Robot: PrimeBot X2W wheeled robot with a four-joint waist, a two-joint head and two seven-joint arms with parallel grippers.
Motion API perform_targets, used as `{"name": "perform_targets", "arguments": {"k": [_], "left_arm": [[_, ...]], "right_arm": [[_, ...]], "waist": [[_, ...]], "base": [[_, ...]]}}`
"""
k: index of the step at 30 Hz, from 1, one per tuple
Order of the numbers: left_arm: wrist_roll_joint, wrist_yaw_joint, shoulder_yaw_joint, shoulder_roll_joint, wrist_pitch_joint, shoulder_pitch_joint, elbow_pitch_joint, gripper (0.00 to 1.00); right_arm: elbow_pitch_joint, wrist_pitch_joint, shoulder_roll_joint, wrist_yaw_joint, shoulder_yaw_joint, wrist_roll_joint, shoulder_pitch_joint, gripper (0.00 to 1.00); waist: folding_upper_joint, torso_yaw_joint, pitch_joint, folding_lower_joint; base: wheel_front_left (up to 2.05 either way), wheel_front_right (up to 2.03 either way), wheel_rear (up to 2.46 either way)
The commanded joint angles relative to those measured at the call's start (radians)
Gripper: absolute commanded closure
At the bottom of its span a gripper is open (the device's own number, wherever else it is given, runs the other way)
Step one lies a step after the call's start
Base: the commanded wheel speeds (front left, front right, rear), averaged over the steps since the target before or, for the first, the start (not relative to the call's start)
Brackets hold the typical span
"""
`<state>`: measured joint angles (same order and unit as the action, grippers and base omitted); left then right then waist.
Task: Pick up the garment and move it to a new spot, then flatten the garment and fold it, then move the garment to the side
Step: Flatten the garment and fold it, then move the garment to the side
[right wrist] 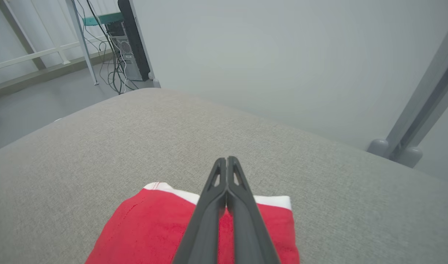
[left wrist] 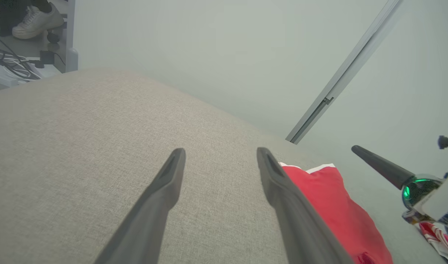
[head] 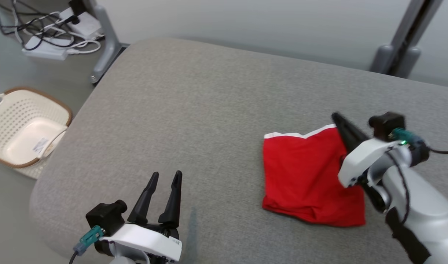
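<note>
The garment (head: 304,176) is red with a white band along its far edge, folded into a rough square on the right part of the grey cushion (head: 194,121). My right gripper (head: 336,117) is shut, its fingers pressed together with nothing between them, and it hovers over the garment's far right corner. In the right wrist view the shut right gripper (right wrist: 227,160) points past the garment (right wrist: 150,227) and its white band. My left gripper (head: 167,176) stands open over bare cushion near the front edge, well left of the garment. The left wrist view shows the left gripper (left wrist: 221,154) with jaws apart and the garment (left wrist: 334,205) to their right.
A cream basket (head: 24,128) sits on the floor left of the cushion. Cables and a power strip (head: 55,36) lie at the far left by a grey stand leg (head: 106,44). Another stand base (head: 400,55) is behind the cushion at the right. A shoe (left wrist: 37,20) is in the left wrist view.
</note>
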<state>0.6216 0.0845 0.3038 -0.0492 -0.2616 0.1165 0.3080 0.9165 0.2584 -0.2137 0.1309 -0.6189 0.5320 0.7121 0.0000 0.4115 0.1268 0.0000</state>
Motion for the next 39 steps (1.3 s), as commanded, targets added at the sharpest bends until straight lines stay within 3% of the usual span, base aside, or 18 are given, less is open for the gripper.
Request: {"name": "perform_targets", "arguments": {"k": [1,8,13,20,21,22,23,29,39], "left_arm": [[-0.009,0.003,-0.014,-0.004,-0.003,-0.005,-0.006,0.0],[-0.018,0.004,-0.092,-0.005,-0.003,-0.017,-0.032,0.0],[-0.015,0.011,-0.14,-0.004,-0.003,-0.027,-0.042,0.0],[-0.026,0.018,-0.18,-0.005,-0.003,-0.056,-0.05,0.0],[-0.017,0.016,-0.187,-0.005,-0.003,-0.063,-0.055,0.0],[-0.016,0.015,-0.191,-0.004,-0.003,-0.069,-0.061,0.0],[-0.015,0.014,-0.195,-0.004,-0.003,-0.075,-0.066,0.0],[-0.107,0.017,-0.171,-0.006,-0.003,-0.091,-0.063,0.0],[-0.124,-0.002,-0.184,-0.005,-0.003,-0.104,-0.1,0.0]], "right_arm": [[-0.041,0.009,-0.024,0.0,0.038,-0.009,0.001,1.0],[-0.355,0.008,-0.082,0.0,0.256,-0.19,-0.139,1.0],[-0.551,0.006,-0.043,0.0,0.43,-0.299,-0.314,1.0],[-0.699,0.006,0.043,0.0,0.582,-0.38,-0.489,1.0],[-0.712,0.006,0.053,0.0,0.596,-0.392,-0.506,0.91],[-0.72,0.006,0.059,0.0,0.609,-0.403,-0.524,0.62],[-0.726,0.006,0.068,0.0,0.624,-0.41,-0.541,0.0],[-0.735,0.006,0.099,0.0,0.665,-0.421,-0.585,0.0],[-0.726,0.006,0.118,0.0,0.675,-0.434,-0.598,0.0]], "waist": [[0.0,-0.044,-0.023,0.0],[0.0,-0.156,-0.047,0.0],[0.0,-0.215,-0.056,0.0],[0.0,-0.27,-0.067,0.0],[0.0,-0.274,-0.067,0.0],[0.0,-0.276,-0.067,0.0],[0.0,-0.276,-0.067,0.0],[0.0,-0.274,-0.065,0.0],[0.0,-0.265,-0.073,0.0]], "base": [[0.0,0.0,0.0],[0.0,0.0,0.0],[0.0,0.0,0.0],[0.0,0.0,0.0],[0.0,0.0,0.0],[0.0,0.0,0.0],[0.0,0.0,0.0],[0.0,0.0,0.0],[0.0,0.0,0.0]]}}
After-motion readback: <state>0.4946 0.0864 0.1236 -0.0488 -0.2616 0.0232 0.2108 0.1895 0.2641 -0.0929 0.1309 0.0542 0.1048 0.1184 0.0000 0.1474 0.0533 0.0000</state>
